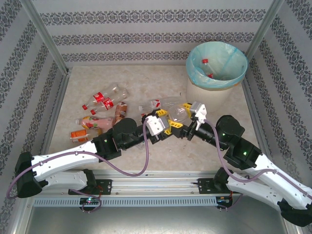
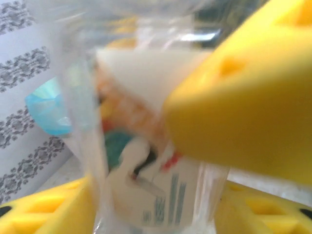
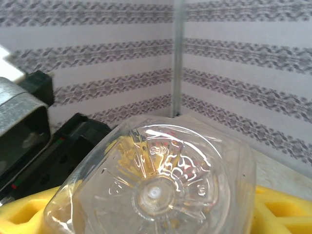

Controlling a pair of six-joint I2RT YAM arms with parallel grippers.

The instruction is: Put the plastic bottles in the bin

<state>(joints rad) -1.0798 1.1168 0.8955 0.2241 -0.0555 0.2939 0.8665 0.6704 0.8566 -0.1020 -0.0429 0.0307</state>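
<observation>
My right jaws pinch a clear bottle [image 3: 156, 190] by its sides, with its base toward the wrist camera. The left jaws straddle the bottle's labelled end, but through the blur I cannot tell whether they grip it. In the top view it sits at centre frame, lower left of the bin [image 1: 207, 95]. More bottles [image 1: 105, 100] lie on the tabletop [image 1: 146, 80] at left.

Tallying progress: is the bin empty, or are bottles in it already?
Not empty. In the top view, one red-capped bottle lies inside the bin, on its turquoise liner.
</observation>
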